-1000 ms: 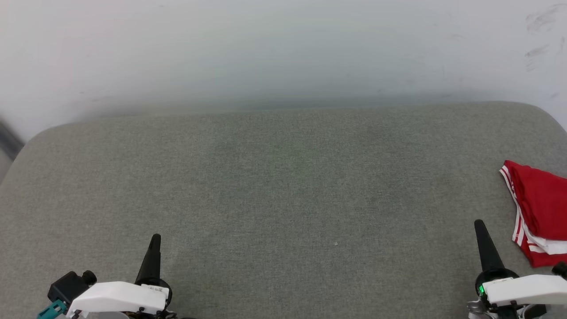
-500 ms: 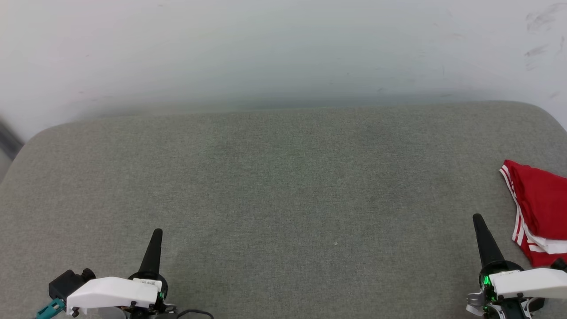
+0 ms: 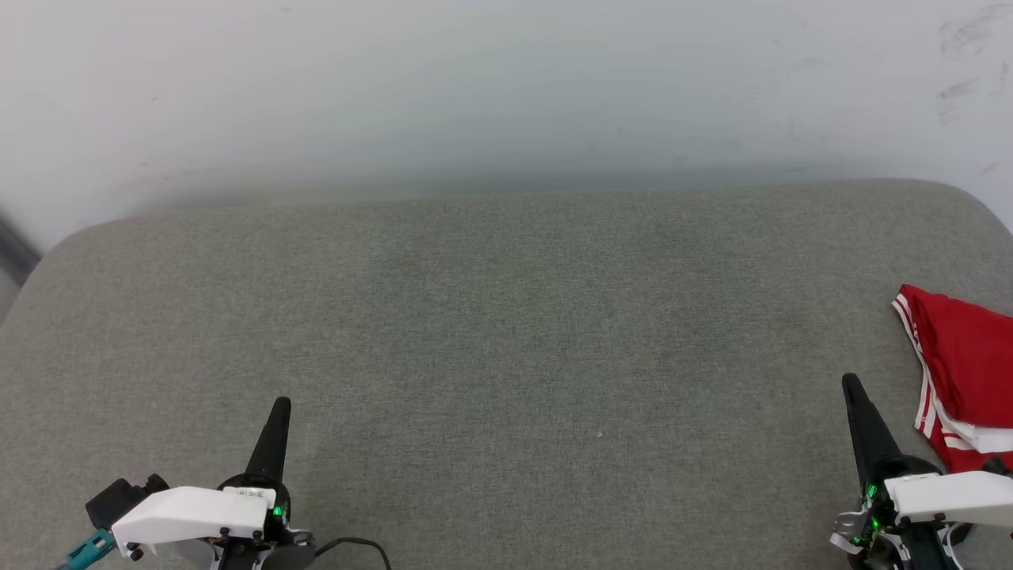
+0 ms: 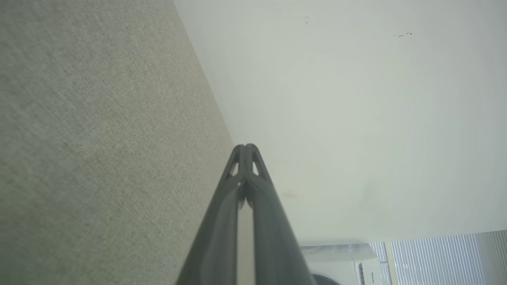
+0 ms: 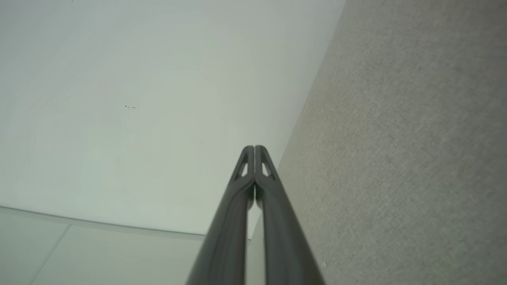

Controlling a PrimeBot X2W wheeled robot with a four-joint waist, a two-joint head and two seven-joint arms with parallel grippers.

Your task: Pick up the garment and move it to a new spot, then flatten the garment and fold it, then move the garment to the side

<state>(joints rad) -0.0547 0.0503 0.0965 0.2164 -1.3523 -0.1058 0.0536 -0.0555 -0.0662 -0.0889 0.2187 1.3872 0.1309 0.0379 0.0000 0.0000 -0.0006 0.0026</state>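
— What do our grippers hold?
— Nothing. Our left gripper (image 3: 280, 405) and right gripper (image 3: 851, 381) each have their fingers pressed together, at the near side of the grey cushion (image 3: 506, 332).
— And the garment (image 3: 961, 356)?
— It lies folded at the cushion's right edge, just beside our right gripper, not touching it.

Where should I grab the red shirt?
Probably the striped edge of the garment facing the right gripper. Open the gripper, since it is shut, and come from the robot's left of the pile: that edge lies exposed; the rest runs out of frame.
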